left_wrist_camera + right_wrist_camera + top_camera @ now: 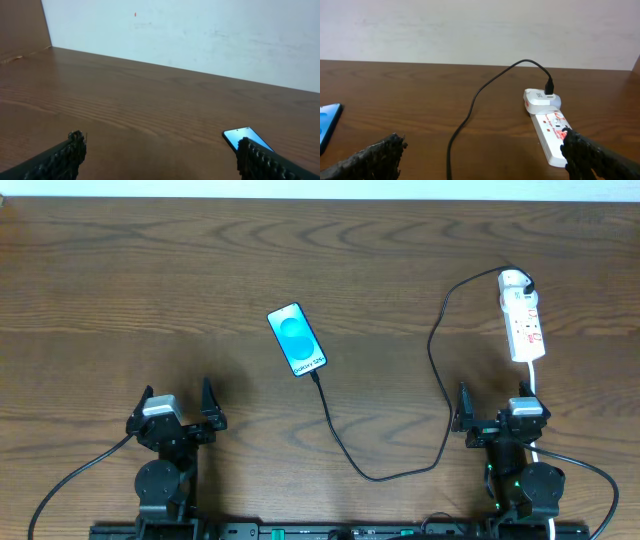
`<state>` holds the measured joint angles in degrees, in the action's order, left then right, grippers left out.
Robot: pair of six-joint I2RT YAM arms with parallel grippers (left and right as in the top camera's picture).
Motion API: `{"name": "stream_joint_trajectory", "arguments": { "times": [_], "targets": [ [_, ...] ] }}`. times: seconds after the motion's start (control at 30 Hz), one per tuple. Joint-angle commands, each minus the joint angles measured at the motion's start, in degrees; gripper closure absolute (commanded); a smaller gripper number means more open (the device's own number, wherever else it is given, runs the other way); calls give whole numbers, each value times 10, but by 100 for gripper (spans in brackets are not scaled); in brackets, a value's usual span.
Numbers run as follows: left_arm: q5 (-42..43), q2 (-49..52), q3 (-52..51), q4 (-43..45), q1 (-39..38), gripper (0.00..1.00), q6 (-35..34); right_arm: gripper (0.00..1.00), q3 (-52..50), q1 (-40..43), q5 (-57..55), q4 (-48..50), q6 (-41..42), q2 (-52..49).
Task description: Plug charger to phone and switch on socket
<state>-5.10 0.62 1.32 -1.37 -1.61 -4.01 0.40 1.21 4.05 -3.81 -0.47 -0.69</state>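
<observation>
Both arms sit low along the near edge of the surface [150, 280], one by the left corner, one by the right. The left tool [178, 392] and the right tool [492, 392] both have their fingers spread wide, pointing toward the far edge.

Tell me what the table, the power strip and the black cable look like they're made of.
Table: wood or wood-look laminate, brown with clear grain lines and a low sheen.
Power strip: probably hard plastic, going by its smooth white moulded body.
Cable: likely a rubber or soft plastic sheath, matte black and lying in loose curves.
</observation>
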Motion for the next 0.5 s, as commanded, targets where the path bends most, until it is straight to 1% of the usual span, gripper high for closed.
{"name": "stream_joint_trajectory", "arguments": {
  "times": [0.0, 0.47],
  "targets": [
    [-16, -3, -11, -22, 3, 2, 10, 1, -1, -9, 0, -3, 2, 3],
    [-16, -3, -11, -22, 3, 2, 10, 1, -1, -9, -1, -3, 2, 3]
  ]
}}
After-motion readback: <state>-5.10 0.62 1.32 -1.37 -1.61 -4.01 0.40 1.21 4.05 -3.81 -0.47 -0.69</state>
